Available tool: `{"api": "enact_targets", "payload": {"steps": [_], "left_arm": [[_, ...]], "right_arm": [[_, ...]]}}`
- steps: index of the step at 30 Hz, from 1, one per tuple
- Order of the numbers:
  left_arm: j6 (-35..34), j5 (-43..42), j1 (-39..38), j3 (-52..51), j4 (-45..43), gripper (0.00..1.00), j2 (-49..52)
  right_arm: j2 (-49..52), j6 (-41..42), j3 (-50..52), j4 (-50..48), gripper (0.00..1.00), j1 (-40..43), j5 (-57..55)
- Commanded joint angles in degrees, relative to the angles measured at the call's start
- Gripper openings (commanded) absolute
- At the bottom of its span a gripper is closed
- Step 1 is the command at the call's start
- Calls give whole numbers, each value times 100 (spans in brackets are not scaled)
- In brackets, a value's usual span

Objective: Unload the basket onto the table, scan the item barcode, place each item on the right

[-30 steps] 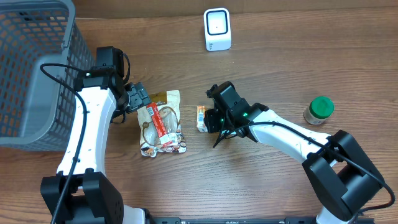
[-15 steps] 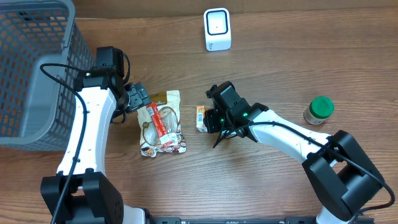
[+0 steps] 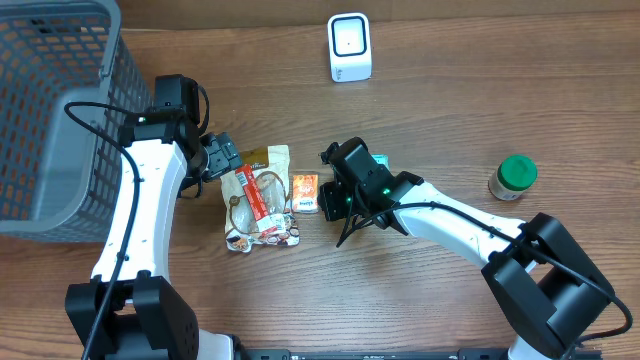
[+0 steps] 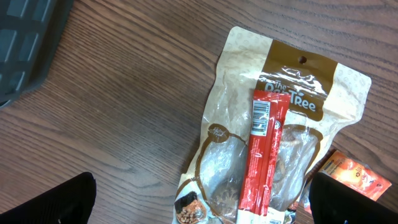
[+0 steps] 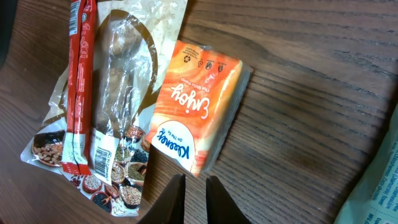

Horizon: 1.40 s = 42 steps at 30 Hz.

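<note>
Tissue pack, orange, flat, plastic-wrapped point(image 5: 199, 106), lies just ahead of right gripper point(image 5: 193, 199), long axis pointing away from tips, slightly skewed; jaws nearly closed, empty. Left gripper point(image 4: 202, 202) wide open, farther off; right arm nearer

Orange tissue pack point(image 5: 199, 112); red stick packet point(image 4: 264, 155); tan pouch point(image 4: 239, 81); green jar lid point(image 3: 518, 171).

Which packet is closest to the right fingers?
The orange tissue pack, just ahead of the right fingers; the red stick and the treat bag lie beyond it.
</note>
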<state>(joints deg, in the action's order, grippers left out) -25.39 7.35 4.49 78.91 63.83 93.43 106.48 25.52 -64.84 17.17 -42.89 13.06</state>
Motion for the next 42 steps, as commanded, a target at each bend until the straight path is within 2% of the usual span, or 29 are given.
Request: {"api": "enact_targets", "payload": {"steps": [1, 9, 14, 42], "left_arm": [[-57, 52, -2, 92, -4, 100, -4], [-57, 55, -2, 92, -4, 100, -4], [-57, 55, -2, 92, -4, 100, -4], [-57, 52, -2, 92, -4, 100, -4]], "right_arm": [[4, 24, 39, -85, 19, -17, -142], [4, 605, 39, -765, 26, -17, -468], [4, 623, 39, -938, 29, -17, -669], [708, 1023, 63, -997, 28, -24, -227]]}}
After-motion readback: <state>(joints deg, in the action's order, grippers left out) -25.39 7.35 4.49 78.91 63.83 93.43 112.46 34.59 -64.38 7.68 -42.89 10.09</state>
